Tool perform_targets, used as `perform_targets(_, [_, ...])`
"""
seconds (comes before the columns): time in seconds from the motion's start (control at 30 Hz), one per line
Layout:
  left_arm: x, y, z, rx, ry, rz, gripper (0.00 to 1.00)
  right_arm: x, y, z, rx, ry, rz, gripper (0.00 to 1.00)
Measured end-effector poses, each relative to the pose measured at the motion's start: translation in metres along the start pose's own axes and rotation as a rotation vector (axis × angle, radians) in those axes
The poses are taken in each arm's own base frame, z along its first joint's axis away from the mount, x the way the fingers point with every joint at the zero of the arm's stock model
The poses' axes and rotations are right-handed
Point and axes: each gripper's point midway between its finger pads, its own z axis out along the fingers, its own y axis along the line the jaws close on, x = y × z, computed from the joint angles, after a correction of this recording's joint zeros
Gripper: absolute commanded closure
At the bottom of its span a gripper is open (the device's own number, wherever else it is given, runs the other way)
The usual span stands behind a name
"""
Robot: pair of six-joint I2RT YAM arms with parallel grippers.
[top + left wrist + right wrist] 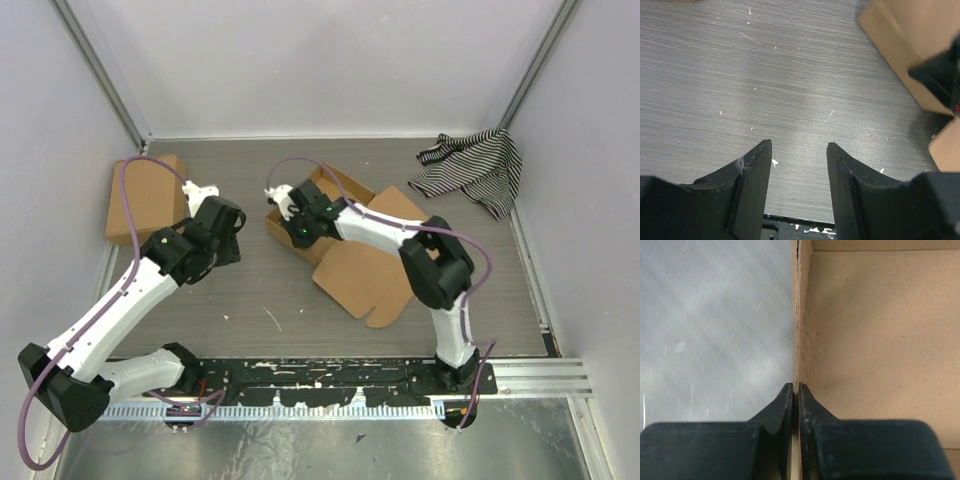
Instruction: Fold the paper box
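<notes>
Grippers, two, black, two-fingered. The right gripper is clamped on an upright side wall of the plain brown cardboard paper box, one finger outside over the grey wood-grain table and the other inside the tray. The left gripper is held open above bare table, and nothing is gripped between its fingers.

The paper box is placed at mid-table, right of centre. It is partly formed: a shallow tray with raised walls at its far left end, and a flat flap spread toward the near right. In the right wrist view the tray's inner floor is shown as plain brown cardboard.

In the overhead view much of the tray is covered by the right arm, so the grip itself is confirmed only by the right wrist view. In the left wrist view an edge of the box is cut off at the upper right, behind a dark blurred shape.

Shown overhead: a closed brown cardboard box at far left and a black-and-white striped cloth at the far right corner.
</notes>
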Motion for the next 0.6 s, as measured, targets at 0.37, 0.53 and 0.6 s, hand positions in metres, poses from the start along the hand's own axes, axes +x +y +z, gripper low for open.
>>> perform_targets(0.37, [-0.002,-0.002,0.002,0.004,-0.007,-0.005,0.44,0.054,0.067,-0.113,-0.317,-0.129,-0.417,0.71])
perform_targets(0.53, [-0.005,-0.011,0.015,-0.009,0.007,0.011,0.43,0.082,0.09,-0.118,-0.383,-0.11,-0.535,0.56])
perform_targets(0.6, [-0.008,-0.016,0.02,-0.013,0.009,0.023,0.41,0.096,0.093,-0.116,-0.392,-0.089,-0.548,0.54])
